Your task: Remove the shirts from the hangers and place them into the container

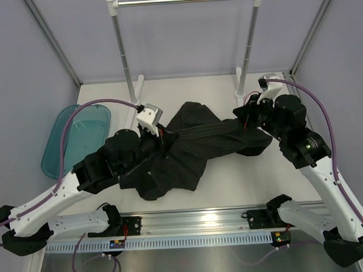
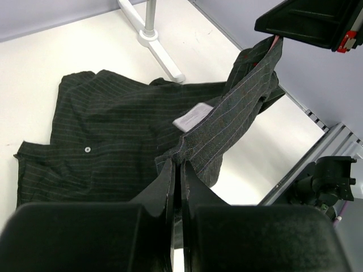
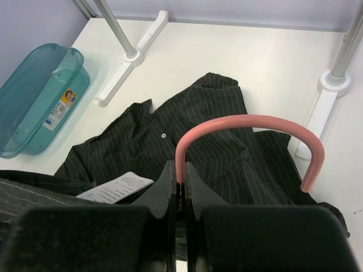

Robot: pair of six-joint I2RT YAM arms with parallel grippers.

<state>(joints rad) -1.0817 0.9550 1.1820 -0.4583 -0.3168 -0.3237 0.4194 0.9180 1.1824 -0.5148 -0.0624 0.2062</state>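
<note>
Bare table in front of the shirt; rack posts behind, tub far left.

Black shirt on the desk, spanned between both arms.
The black pinstriped shirt lies crumpled at the centre of the white desk. A band of its fabric runs from the left tool to the right tool. Both tools meet the fabric, their jaws closed on it. The teal tub stands at the desk's left edge, apart from the shirt. The metal rail spans two uprights at the far side.
</note>
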